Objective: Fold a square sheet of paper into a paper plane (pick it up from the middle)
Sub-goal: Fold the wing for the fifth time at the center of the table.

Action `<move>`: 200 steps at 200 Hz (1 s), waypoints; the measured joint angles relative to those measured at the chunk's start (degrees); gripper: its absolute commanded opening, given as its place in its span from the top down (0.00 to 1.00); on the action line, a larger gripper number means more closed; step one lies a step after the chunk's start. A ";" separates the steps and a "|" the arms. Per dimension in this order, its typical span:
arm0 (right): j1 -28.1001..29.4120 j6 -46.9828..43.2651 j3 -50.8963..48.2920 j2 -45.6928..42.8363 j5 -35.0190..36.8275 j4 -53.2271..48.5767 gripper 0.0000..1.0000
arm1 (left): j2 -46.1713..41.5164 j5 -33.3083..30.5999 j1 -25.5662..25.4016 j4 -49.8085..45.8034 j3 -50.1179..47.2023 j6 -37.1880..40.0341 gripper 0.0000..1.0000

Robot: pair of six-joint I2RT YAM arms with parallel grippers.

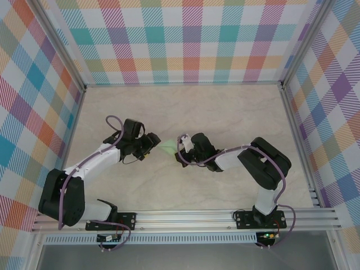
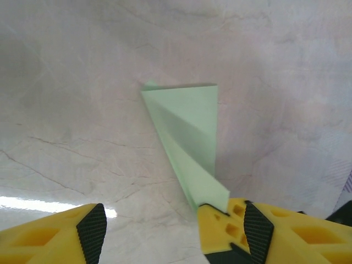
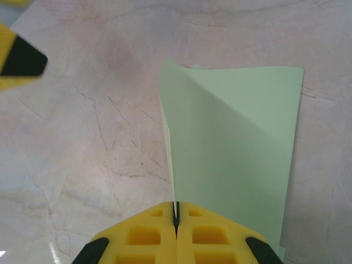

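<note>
The pale mint-green paper [image 1: 167,147] lies between the two grippers at mid-table, folded into a layered, pointed wedge. My right gripper [image 3: 176,212] is shut on the paper's [image 3: 236,159] near edge along a crease, and one flap stands up from the table. My left gripper [image 2: 173,234] is open, its fingers spread wide on either side of the paper's [image 2: 190,126] lower tip. The right gripper's yellow fingertips [image 2: 220,228] sit just inside the left gripper's right pad [image 2: 256,231]. From above, the left gripper [image 1: 149,143] and the right gripper [image 1: 181,149] face each other.
The marbled beige tabletop [image 1: 225,112] stretches around the paper. Checked walls [image 1: 191,39] with metal frame posts enclose it on three sides. One left finger [image 3: 16,55] shows at the upper left of the right wrist view.
</note>
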 measured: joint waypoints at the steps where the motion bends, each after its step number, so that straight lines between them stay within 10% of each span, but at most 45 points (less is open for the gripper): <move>1: -0.07 0.42 0.15 0.00 -0.20 -0.17 1.00 | 0.00 0.02 0.00 0.04 -0.11 0.00 0.31; 200: -7.17 29.51 2.01 4.46 -14.16 1.79 1.00 | 8.31 5.03 -6.16 20.57 -5.29 -0.02 0.46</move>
